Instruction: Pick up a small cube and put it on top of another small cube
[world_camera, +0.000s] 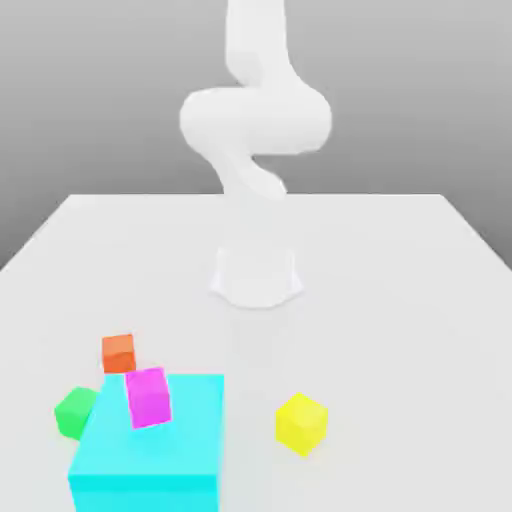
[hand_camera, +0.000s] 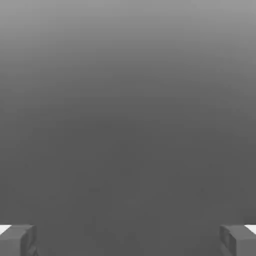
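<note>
In the exterior view's lower left we see a small magenta cube sitting tilted on the top face of a large cyan block, with a small orange cube just behind it, a small green cube beside the block, and a small yellow cube well apart at lower right. In the hand view our gripper is spread wide, holding nothing, its dark fingertips at the frame's bottom corners against plain grey. We judge the tilted magenta cube risky: an off-square grasp could knock it off the block.
</note>
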